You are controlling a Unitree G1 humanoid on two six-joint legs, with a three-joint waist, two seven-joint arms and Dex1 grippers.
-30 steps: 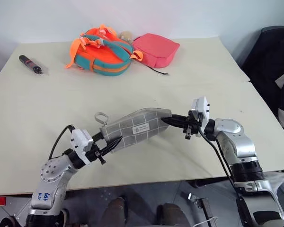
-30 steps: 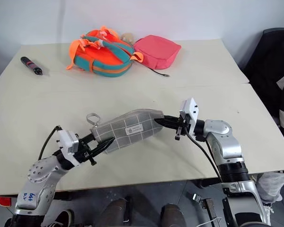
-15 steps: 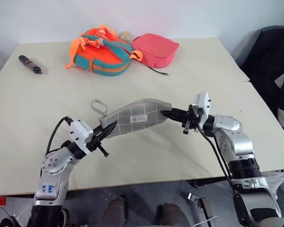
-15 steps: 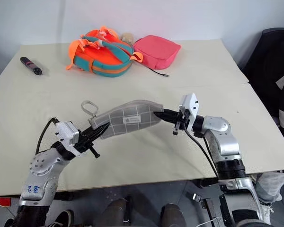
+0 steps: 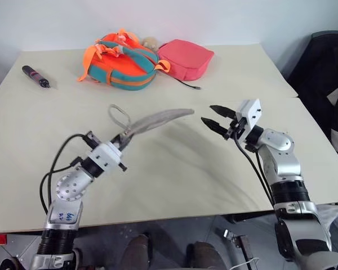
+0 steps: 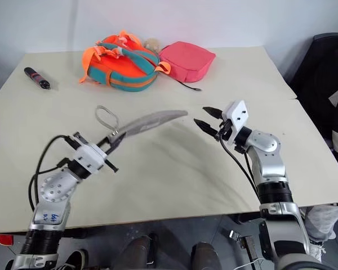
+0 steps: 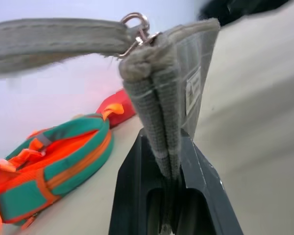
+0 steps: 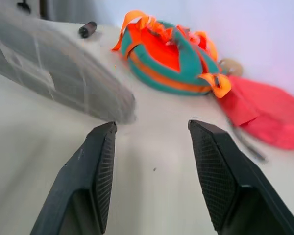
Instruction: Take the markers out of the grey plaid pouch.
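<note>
Two silver metal arms with black cables. Each ends in a white wrist block and a gripper, left and right, with black fingers. Blue handwriting marks the left arm.

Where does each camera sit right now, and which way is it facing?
Left and right eye views: on the head, looking down over the table; both arms show.
Left wrist view: on the left arm, looking along the left gripper, jaws shut on the grey plaid pouch.
Right wrist view: on the right arm, looking along the right gripper, jaws open, at the pouch's free end.
Shared: the pouch and the orange and teal bag.
</note>
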